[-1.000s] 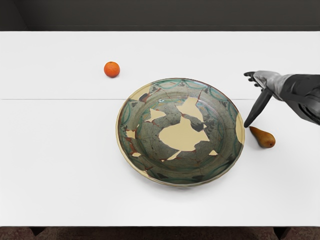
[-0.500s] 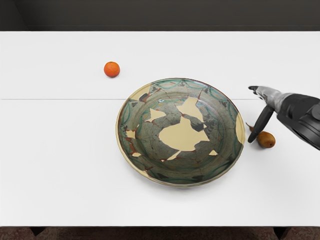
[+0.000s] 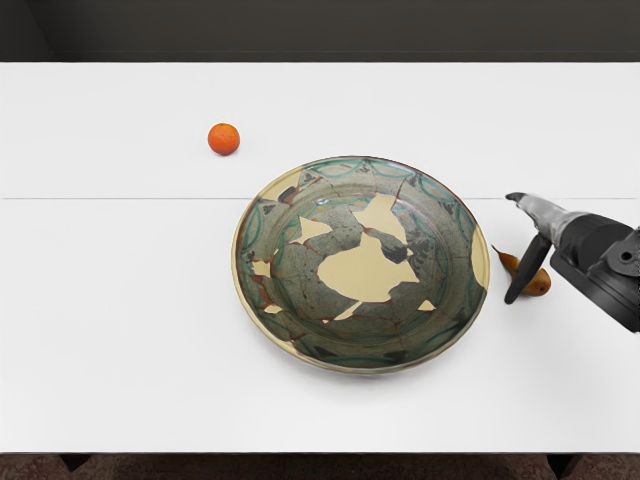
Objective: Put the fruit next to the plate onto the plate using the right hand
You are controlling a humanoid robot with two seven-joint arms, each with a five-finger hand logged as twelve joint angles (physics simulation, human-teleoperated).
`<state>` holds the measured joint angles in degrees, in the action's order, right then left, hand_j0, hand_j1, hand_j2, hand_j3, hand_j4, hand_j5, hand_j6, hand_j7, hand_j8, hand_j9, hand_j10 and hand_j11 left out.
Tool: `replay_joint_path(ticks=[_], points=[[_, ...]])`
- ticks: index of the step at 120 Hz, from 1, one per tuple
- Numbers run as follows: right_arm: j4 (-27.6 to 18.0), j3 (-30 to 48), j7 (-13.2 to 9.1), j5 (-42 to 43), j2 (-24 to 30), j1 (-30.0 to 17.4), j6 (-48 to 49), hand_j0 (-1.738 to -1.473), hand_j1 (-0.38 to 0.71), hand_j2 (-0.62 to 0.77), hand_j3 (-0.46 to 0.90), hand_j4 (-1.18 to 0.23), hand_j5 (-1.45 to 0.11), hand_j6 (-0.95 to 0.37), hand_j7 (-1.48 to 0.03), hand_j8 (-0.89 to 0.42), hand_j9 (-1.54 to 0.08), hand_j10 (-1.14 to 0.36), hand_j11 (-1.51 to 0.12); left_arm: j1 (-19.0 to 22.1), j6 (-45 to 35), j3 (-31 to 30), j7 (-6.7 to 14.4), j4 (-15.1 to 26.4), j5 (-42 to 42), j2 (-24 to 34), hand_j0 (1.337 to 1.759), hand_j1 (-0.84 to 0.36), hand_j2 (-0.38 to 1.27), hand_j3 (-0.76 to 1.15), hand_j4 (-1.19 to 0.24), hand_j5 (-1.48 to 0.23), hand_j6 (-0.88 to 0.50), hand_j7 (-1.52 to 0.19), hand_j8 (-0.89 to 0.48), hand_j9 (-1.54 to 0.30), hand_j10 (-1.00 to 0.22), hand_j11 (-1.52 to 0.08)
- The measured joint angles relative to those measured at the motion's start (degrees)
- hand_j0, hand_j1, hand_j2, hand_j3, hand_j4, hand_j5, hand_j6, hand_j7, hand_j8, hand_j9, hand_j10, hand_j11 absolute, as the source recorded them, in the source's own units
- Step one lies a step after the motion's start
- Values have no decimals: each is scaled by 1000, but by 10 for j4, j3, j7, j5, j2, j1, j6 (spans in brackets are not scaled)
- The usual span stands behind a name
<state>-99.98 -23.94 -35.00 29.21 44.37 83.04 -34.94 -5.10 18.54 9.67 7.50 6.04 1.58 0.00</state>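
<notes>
No readable text, labels or numbers anywhere.

You'll see a small brown pear lying on its side on the table, just right of the plate, a wide, upright dish, grey-green with cream patches.

The right hand has sunk lower beside the plate, off its right rim, and drawn slightly away from it. One of its dark fingers now crosses in front of the pear, covering its middle.
</notes>
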Motion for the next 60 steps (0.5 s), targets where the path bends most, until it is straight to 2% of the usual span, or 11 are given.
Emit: replay_joint_path(ticks=[60], points=[[11,-16,0,37,-21,-29,-1,-1658,-254,-15,0,-82,-105,-83,-104,-82,-105,-82,-105,-1,0,0,0,0,0,0,1658,348,0,0,-1,-1,-1,-1,-1,-1,-1,-1]])
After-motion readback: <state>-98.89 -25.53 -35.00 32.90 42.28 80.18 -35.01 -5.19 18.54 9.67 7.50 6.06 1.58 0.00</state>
